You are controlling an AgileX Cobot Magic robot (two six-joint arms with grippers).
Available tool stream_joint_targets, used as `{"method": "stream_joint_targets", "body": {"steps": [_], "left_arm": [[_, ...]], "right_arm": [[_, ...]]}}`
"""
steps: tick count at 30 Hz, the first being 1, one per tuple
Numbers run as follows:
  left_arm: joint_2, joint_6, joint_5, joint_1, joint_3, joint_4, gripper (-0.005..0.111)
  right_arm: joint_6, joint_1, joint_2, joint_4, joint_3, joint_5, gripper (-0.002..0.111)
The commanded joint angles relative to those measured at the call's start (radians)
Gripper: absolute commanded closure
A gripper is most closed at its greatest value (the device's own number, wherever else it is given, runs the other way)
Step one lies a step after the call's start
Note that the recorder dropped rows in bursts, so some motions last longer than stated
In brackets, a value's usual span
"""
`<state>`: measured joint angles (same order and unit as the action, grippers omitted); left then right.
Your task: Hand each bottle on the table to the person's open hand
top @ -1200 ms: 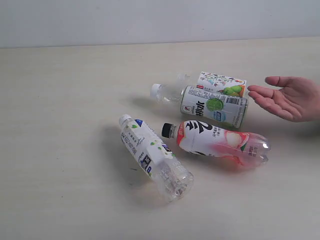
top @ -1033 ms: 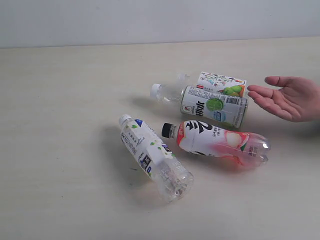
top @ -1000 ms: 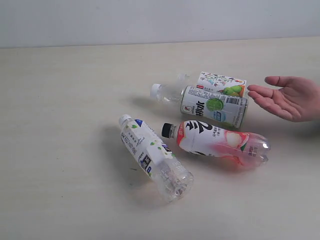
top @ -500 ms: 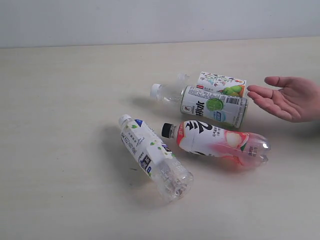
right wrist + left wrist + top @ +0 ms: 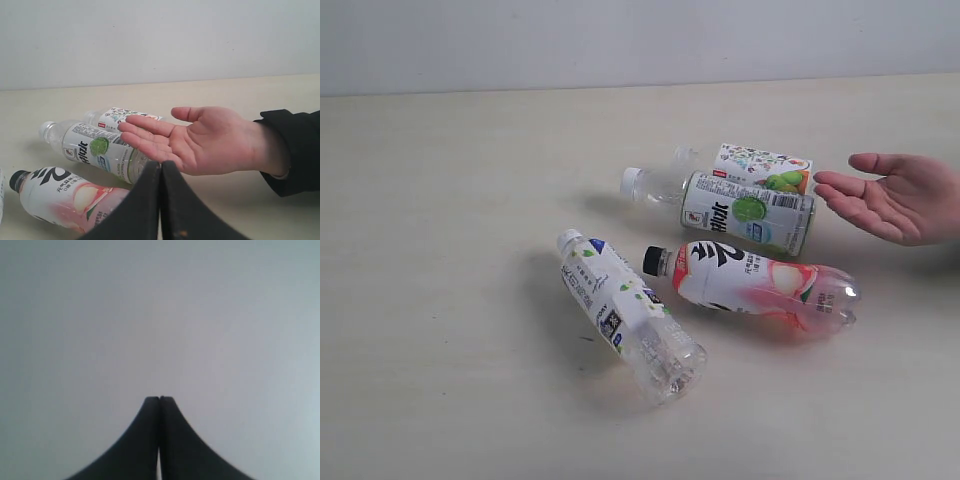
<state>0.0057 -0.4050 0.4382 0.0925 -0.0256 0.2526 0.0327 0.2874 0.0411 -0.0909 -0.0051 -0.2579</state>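
Four bottles lie on the table [image 5: 440,200]. The leaf-print bottle [image 5: 630,312] lies nearest the front. To its right rests the pink bottle with a black cap [image 5: 750,284] [image 5: 65,200]. Behind that is the lime-label bottle [image 5: 735,209] [image 5: 97,150], and behind it the patterned bottle [image 5: 760,166] [image 5: 120,118]. The person's open hand [image 5: 895,195] [image 5: 200,137] hovers palm up at the right. My right gripper [image 5: 161,164] is shut and empty, well back from the hand. My left gripper [image 5: 159,399] is shut and faces a blank grey surface. Neither gripper appears in the exterior view.
A black sleeve [image 5: 295,150] covers the person's wrist. A pale wall [image 5: 640,40] runs behind the table's far edge.
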Motion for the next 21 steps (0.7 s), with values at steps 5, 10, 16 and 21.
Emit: {"method": "stream_joint_targets", "body": {"steps": [5, 10, 16, 21], "left_arm": [[0.262, -0.048, -0.244, -0.001, -0.385, -0.259, 0.107], [0.625, 0.014, -0.667, -0.001, -0.701, -0.28, 0.107], [1.052, 0.263, -1.226, 0.01, -1.03, -0.189, 0.107], [1.29, 1.025, -1.565, 0.171, -1.184, 0.189, 0.107]], "right_arm": [[-0.004, -0.002, -0.006, 0.004, 0.005, 0.011, 0.108], [-0.004, -0.002, -0.006, 0.004, 0.005, 0.011, 0.108], [-0.004, -0.002, -0.006, 0.004, 0.005, 0.011, 0.108], [-0.002, -0.002, -0.006, 0.004, 0.005, 0.011, 0.108]]}}
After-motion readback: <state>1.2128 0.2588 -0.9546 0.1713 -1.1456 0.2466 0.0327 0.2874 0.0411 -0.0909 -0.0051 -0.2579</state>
